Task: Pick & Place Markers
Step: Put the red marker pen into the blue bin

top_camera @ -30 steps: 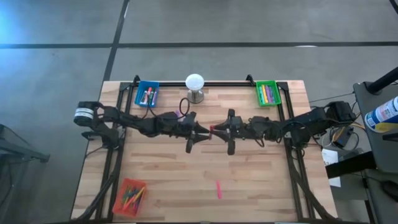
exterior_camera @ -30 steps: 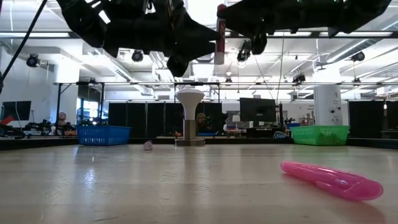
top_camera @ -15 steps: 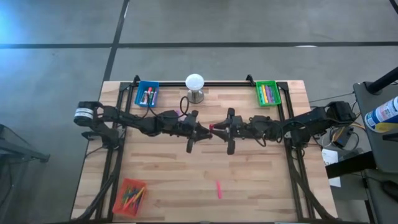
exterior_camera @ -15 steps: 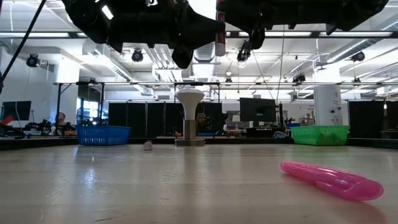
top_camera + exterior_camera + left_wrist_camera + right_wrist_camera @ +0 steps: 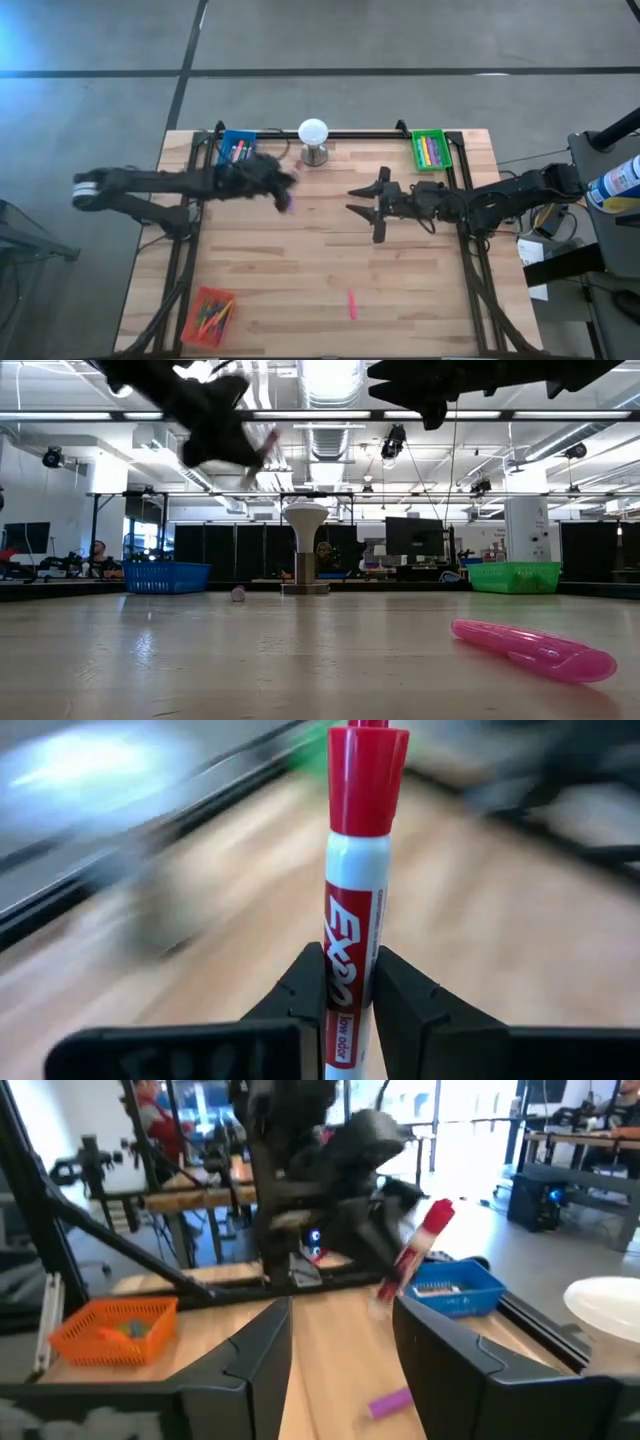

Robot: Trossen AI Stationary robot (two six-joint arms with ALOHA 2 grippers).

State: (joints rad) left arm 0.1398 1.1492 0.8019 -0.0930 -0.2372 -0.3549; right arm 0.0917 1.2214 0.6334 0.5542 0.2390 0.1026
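We see a red-capped marker (image 5: 358, 890) clamped between the fingers (image 5: 305, 990) of the left gripper (image 5: 283, 196), standing up out of the pinch with its cap away from the wrist. That gripper hangs above the table (image 5: 300, 270), just beside the blue tray (image 5: 237, 148) and near the white ball (image 5: 313, 131) on its stand. From the right wrist, the same marker shows tilted in front of the blue tray.

The right gripper (image 5: 365, 205) holds nothing; its fingers (image 5: 455, 1355) stand only partly open, with bare table showing between them. It hovers over the middle of the table, to the right of the ball and well apart from the left gripper.

A pink marker (image 5: 351, 304) lies alone on the wood toward the near edge, and in the low view it lies flat on the table at the right. A small purple marker (image 5: 389, 1402) lies on the table near the blue tray.

The blue tray at the far left holds a few markers, the green tray (image 5: 430, 150) at the far right holds several more, and the orange tray (image 5: 210, 314) at the near left corner holds a heap of them. In the room behind, we see a person (image 5: 155, 1110) in red.
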